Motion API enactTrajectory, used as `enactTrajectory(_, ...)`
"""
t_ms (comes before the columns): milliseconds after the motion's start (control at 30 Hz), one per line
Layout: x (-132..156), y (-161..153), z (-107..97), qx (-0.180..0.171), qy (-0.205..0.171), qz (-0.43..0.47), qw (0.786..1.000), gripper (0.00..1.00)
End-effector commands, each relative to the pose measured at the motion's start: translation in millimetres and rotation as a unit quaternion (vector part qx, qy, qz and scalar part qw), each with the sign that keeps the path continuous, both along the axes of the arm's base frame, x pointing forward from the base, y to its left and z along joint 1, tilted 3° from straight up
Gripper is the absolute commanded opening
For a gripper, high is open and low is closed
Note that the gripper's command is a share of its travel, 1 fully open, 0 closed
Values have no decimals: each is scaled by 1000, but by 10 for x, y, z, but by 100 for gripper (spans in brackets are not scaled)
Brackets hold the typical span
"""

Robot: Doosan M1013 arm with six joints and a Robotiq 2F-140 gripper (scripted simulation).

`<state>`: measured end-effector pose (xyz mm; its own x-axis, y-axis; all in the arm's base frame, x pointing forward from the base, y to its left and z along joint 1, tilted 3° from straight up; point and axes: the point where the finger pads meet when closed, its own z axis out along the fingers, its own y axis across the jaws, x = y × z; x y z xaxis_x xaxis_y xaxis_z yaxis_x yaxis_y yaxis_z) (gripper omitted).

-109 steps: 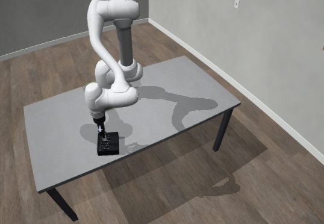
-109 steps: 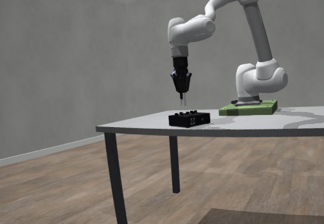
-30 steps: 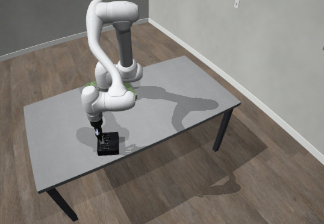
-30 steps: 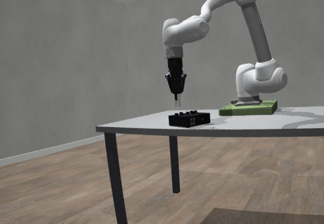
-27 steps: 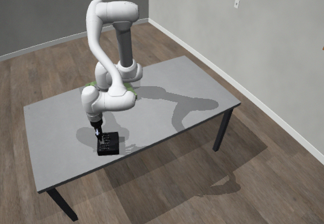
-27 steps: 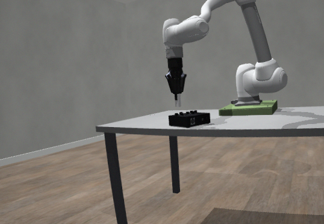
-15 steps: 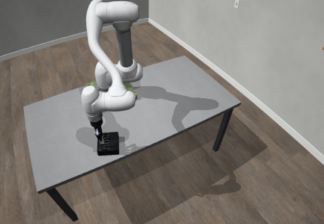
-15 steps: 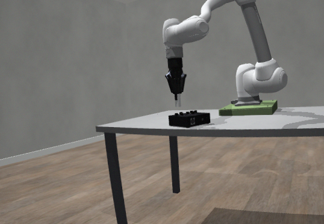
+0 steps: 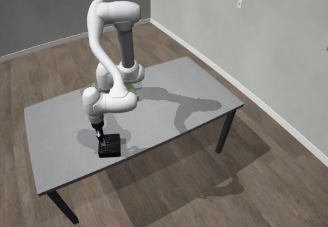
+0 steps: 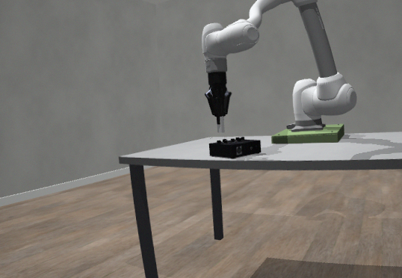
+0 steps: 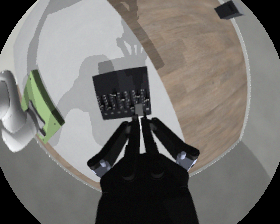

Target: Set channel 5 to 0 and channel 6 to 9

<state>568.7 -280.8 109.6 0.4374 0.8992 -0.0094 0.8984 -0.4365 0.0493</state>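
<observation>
The lighting desk (image 9: pixel 110 146) is a small black box with a row of fader knobs, near the front edge of the grey table. It also shows in the exterior view (image 10: pixel 234 148) and in the wrist view (image 11: pixel 122 94). My gripper (image 10: pixel 220 127) is shut and empty, pointing straight down a short way above the desk's left part. In the top view the fingertips (image 9: pixel 99 136) hang over the desk's far left corner. In the wrist view the tips (image 11: pixel 140 111) sit over the desk's near edge. The fader levels are too small to read.
The arm's green base plate (image 10: pixel 308 133) is mounted at the back of the table (image 9: pixel 131 115). The table's front edge runs just beyond the desk. Wooden floor and grey walls surround the table.
</observation>
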Motion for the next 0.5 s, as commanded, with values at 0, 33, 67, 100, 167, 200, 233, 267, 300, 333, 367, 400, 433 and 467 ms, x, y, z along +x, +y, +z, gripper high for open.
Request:
enactTrajectory(0,0,0,-3,0,0,0,1000,10)
enactTrajectory(33,0,0,-3,0,0,0,1000,10)
enactTrajectory(67,0,0,-3,0,0,0,1000,10)
enactTrajectory(100,0,0,-6,0,0,0,1000,10)
enactTrajectory(167,1,0,-12,0,0,0,1000,10)
enactTrajectory(200,1,-1,-16,0,0,0,1000,10)
enactTrajectory(233,1,-1,-20,0,0,0,1000,10)
enactTrajectory(267,1,-1,-25,0,0,0,1000,10)
enactTrajectory(300,1,-1,-30,0,0,0,1000,10)
enactTrajectory(333,1,-2,-35,0,0,0,1000,10)
enactTrajectory(367,2,-2,-40,0,0,0,1000,10)
enactTrajectory(400,2,-2,-46,1,0,0,1000,10)
enactTrajectory(433,2,-3,-53,1,0,0,1000,10)
enactTrajectory(467,2,-3,-59,1,0,0,1000,10)
